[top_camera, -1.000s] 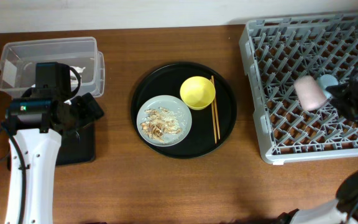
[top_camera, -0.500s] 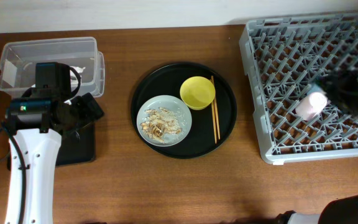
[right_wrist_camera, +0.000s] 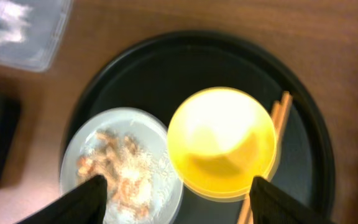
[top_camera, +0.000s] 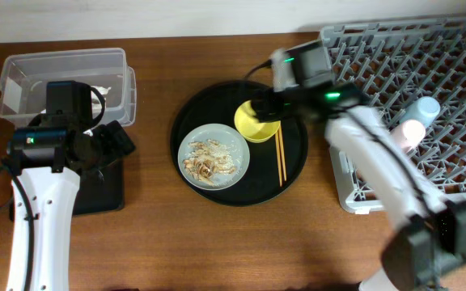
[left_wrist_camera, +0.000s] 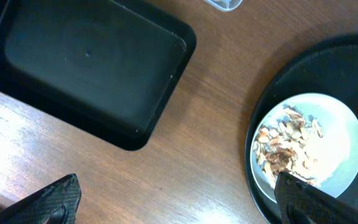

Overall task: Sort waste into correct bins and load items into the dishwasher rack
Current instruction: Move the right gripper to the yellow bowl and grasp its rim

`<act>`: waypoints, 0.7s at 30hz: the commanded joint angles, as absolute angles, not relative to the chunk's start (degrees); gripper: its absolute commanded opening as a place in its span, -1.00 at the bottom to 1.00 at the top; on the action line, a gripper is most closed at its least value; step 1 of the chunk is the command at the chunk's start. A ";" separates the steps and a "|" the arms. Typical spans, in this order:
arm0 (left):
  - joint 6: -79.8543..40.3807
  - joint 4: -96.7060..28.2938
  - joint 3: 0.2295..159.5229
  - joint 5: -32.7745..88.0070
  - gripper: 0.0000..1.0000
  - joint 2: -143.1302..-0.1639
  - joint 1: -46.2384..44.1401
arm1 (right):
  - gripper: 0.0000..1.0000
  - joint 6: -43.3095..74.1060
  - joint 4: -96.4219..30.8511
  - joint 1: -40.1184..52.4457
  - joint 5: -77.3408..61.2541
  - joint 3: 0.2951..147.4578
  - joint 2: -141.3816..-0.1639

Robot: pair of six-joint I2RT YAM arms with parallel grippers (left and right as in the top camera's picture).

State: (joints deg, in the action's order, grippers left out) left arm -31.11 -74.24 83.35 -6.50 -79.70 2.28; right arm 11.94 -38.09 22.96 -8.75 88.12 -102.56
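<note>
My right gripper (top_camera: 263, 109) (right_wrist_camera: 182, 202) hovers open over the yellow bowl (top_camera: 256, 121) (right_wrist_camera: 222, 142) on the round black tray, with nothing between its fingers. The pale plate (top_camera: 213, 156) (right_wrist_camera: 120, 158) (left_wrist_camera: 316, 149) with flaky food scraps (top_camera: 209, 159) (left_wrist_camera: 284, 144) lies beside the bowl. The chopsticks (top_camera: 281, 153) (right_wrist_camera: 279, 115) lie to the bowl's right. In the dishwasher rack (top_camera: 451, 48) the pink cup (top_camera: 407, 133) rests next to the light blue cup (top_camera: 425, 107). My left gripper (top_camera: 110, 142) (left_wrist_camera: 182, 205) stays open and empty by the shallow black tray (top_camera: 103, 192) (left_wrist_camera: 86, 68).
The clear box (top_camera: 63, 77) (right_wrist_camera: 17, 28) sits at the far left with white paper inside. The round black tray (top_camera: 294, 174) (right_wrist_camera: 197, 53) holds the plate, bowl and chopsticks. My right arm stretches from the bottom right across the rack's left edge.
My right arm swung left from the rack to above the yellow bowl, leaving the pink cup in the rack. Its jaws opened wider. The left arm has not moved.
</note>
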 commanded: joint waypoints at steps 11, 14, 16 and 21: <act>-31.68 -74.24 83.42 -7.35 0.98 -78.94 2.52 | 0.13 21.52 -22.90 29.91 4.58 88.73 -121.38; -31.68 -74.26 83.42 -7.35 0.98 -78.94 2.52 | 0.04 21.28 -23.46 31.07 4.86 88.73 -122.30; -31.68 -74.24 83.42 -7.35 0.98 -78.94 2.52 | 0.01 21.30 -23.73 31.73 6.15 88.73 -122.30; -31.68 -74.24 83.42 -7.35 0.98 -78.94 2.52 | -0.38 21.54 -24.67 31.92 6.26 88.75 -122.30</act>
